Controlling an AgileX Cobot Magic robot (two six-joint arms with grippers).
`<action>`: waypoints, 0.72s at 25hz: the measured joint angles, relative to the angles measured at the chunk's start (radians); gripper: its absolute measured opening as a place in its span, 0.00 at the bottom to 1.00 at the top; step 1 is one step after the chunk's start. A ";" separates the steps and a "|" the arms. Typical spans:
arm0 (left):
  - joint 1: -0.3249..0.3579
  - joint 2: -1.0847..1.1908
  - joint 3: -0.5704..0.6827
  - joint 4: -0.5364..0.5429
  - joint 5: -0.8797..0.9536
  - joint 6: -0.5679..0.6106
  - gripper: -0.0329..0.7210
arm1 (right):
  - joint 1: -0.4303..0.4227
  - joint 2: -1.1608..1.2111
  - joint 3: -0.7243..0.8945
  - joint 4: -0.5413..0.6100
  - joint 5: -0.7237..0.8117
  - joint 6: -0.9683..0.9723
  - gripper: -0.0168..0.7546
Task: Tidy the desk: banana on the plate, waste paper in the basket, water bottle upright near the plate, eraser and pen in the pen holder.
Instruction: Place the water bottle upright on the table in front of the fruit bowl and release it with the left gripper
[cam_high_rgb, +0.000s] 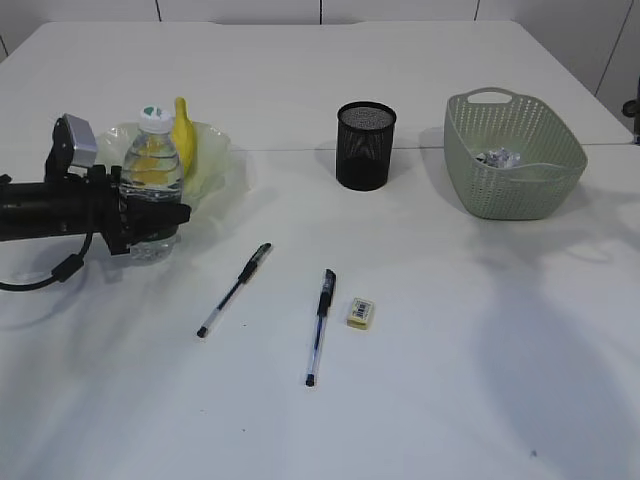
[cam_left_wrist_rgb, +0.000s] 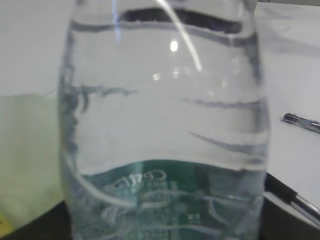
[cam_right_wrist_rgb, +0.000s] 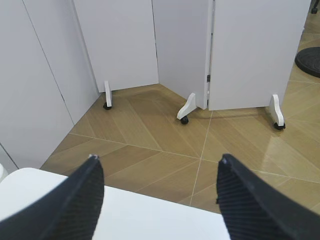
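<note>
The clear water bottle (cam_high_rgb: 152, 170) with a white cap stands upright on the table against the pale green plate (cam_high_rgb: 222, 145). My left gripper (cam_high_rgb: 155, 218) is shut on its lower half from the left, and the bottle (cam_left_wrist_rgb: 165, 115) fills the left wrist view. A yellow banana (cam_high_rgb: 183, 132) lies on the plate behind it. Two black pens (cam_high_rgb: 236, 288) (cam_high_rgb: 320, 325) and a yellow eraser (cam_high_rgb: 361, 312) lie mid-table. The black mesh pen holder (cam_high_rgb: 366, 146) stands further back. Crumpled waste paper (cam_high_rgb: 497, 157) sits in the green basket (cam_high_rgb: 500, 195). My right gripper (cam_right_wrist_rgb: 157, 157) is open and empty, beyond the table's edge.
A black cable (cam_high_rgb: 60, 272) trails from the left arm onto the table. The right wrist view looks past the table corner (cam_right_wrist_rgb: 130, 215) at a wooden floor and white partition panels on wheels (cam_right_wrist_rgb: 190, 107).
</note>
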 joint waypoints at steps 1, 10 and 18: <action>0.000 0.000 -0.006 0.000 -0.004 0.000 0.55 | 0.000 0.000 0.000 0.000 0.000 0.000 0.71; 0.000 0.000 -0.016 0.000 -0.048 0.000 0.55 | 0.000 0.000 0.000 0.000 0.004 0.000 0.71; 0.000 0.000 -0.016 0.000 -0.033 0.002 0.55 | 0.000 0.000 0.000 0.000 0.006 0.000 0.71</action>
